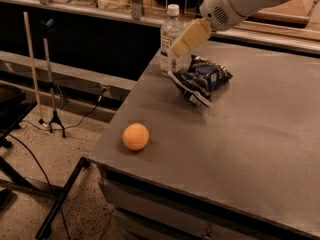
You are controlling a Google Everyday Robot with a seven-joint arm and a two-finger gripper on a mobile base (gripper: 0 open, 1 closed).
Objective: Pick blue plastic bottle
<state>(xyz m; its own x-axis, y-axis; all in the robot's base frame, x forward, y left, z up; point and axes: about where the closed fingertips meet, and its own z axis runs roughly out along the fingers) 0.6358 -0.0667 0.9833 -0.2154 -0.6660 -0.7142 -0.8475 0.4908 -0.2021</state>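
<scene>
The blue plastic bottle (pixel 169 40) is clear, with a white cap and a white label. It stands upright at the far left corner of the grey table (pixel 250 139). My gripper (pixel 176 50) reaches down from the upper right on a white arm. Its beige tip lies against the bottle's right side at label height and covers part of it. The gripper sits well above the dark blue snack bag (pixel 206 77).
An orange ball (pixel 135 136) lies near the table's front left edge. The snack bag lies just right of the bottle. A dark counter with a ledge runs behind the table. A thin stand (pixel 49 69) and cables are on the floor at left.
</scene>
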